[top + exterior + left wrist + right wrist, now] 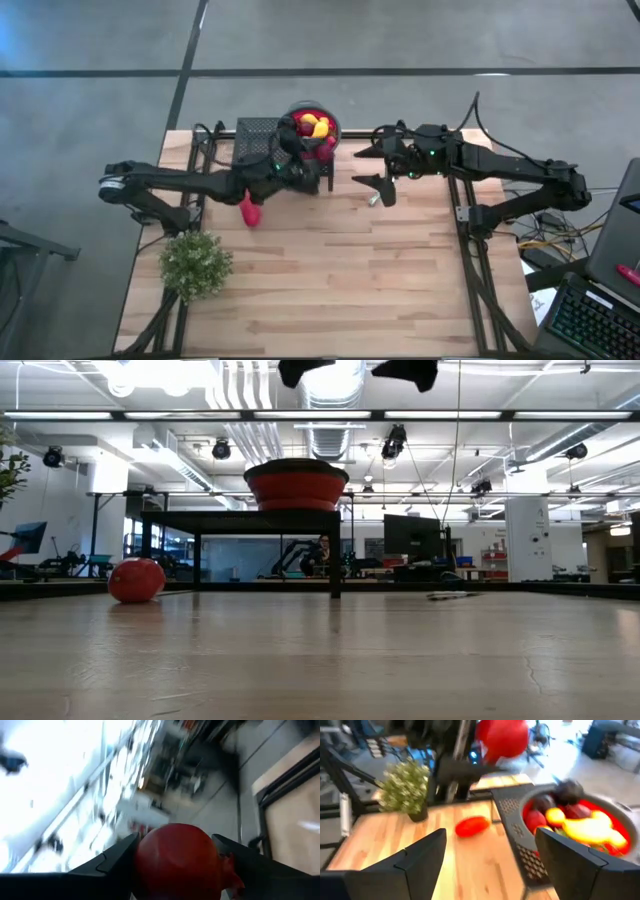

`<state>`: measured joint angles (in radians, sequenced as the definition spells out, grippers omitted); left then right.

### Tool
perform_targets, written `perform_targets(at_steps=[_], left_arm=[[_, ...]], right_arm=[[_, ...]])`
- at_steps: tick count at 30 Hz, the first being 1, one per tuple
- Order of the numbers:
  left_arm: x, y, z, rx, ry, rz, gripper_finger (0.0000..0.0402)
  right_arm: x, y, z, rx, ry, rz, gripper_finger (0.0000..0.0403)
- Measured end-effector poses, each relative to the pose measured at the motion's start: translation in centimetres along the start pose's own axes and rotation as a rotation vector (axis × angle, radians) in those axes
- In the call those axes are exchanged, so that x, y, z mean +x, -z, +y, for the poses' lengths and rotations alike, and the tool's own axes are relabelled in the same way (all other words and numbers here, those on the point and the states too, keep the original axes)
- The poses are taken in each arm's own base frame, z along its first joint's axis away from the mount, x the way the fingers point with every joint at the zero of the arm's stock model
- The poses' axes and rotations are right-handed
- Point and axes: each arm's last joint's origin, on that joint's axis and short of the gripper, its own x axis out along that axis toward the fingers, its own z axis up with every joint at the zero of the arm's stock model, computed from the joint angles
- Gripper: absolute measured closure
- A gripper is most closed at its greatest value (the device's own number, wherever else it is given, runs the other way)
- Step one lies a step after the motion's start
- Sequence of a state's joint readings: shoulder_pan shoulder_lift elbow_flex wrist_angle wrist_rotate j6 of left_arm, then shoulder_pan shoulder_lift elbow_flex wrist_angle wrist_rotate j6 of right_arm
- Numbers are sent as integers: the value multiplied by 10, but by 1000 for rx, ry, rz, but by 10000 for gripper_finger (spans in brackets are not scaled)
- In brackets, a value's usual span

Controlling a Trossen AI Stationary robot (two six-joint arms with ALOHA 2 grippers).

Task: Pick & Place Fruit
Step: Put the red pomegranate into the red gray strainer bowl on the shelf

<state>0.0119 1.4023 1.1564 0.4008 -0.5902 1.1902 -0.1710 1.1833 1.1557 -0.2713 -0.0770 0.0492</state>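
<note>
Left gripper (175, 855) fingers apparently clamp a red fruit (176, 860).

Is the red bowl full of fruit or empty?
Full. The red bowl on the black stand holds a heap of fruit: yellow, red and dark pieces showing above its rim in the high and right wrist views.

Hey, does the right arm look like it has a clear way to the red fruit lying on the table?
Probably yes. The right end effector is open and empty, and bare table lies between it and the red fruit. The left arm, holding another red fruit, hangs close above, so it may crowd the approach.
</note>
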Motion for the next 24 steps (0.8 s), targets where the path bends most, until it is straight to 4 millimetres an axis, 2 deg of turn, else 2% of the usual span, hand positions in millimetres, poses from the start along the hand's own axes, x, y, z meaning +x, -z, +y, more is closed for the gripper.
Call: perform_targets(at_steps=[7,13,17,24], left_arm=[[19,50,15,-238,-15,212,157],[27,89,11,-464,76,368,157],[26,100,6,-510,119,445,157],[27,102,0,-530,145,468,156]], right_arm=[[1,5,-11,63,45,48,81],[1,8,-13,73,58,69,83],[1,8,-13,76,77,73,99],[1,8,-13,73,77,73,123]])
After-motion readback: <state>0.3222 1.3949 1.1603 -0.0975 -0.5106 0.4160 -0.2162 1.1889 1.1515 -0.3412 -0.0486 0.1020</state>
